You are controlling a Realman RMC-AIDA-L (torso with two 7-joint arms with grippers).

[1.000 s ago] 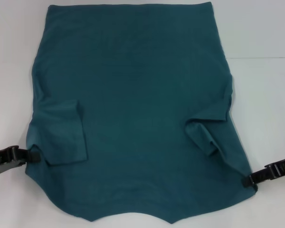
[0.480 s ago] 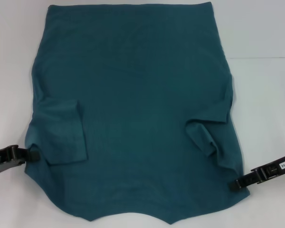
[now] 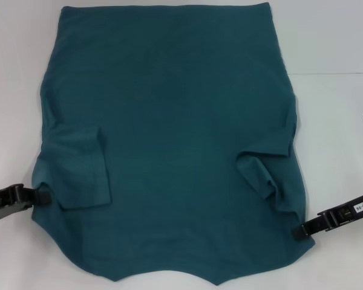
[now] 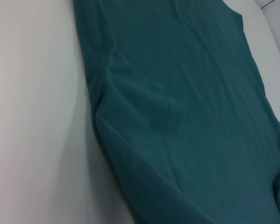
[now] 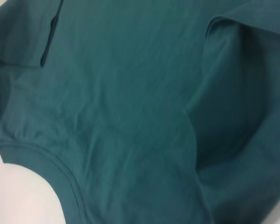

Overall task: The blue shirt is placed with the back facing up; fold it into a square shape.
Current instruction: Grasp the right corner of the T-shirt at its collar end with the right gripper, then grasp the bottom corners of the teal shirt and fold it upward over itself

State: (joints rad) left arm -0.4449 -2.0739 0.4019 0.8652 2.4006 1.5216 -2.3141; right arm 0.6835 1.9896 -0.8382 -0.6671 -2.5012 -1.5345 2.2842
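here the blue shirt [image 3: 169, 139] lies flat, back up, on the white table [image 3: 339, 121], sleeves tucked in. the left gripper [image 3: 43, 197] and right gripper [image 3: 300, 232] sit at its near side edges; i cannot tell whether either has pinched cloth. both should probably grip evenly, then lift together so the fold lands square

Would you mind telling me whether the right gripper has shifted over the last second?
Yes. The right gripper has slid inward along the large teal-blue cotton shirt, toward its near right edge, pushing that corner in. The left gripper stays put.
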